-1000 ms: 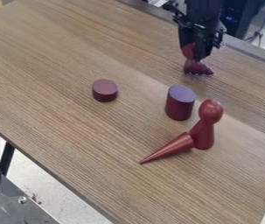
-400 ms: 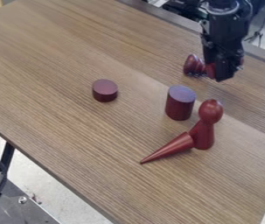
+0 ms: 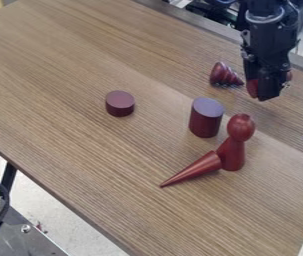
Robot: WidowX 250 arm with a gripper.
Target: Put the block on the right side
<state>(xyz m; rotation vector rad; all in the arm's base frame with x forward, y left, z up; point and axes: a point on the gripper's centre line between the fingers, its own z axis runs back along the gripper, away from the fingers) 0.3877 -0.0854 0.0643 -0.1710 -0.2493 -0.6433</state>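
From my remote station, I have the black gripper (image 3: 268, 95) clasped on a red block (image 3: 252, 88) — the piece showing on both sides — at the table's (image 3: 67, 145) upper right in view, just beside a ridged cone (image 3: 224, 75). A dark red cylinder (image 3: 205, 120) stands between a short disc (image 3: 119, 103) and a round-headed figure (image 3: 234, 150).
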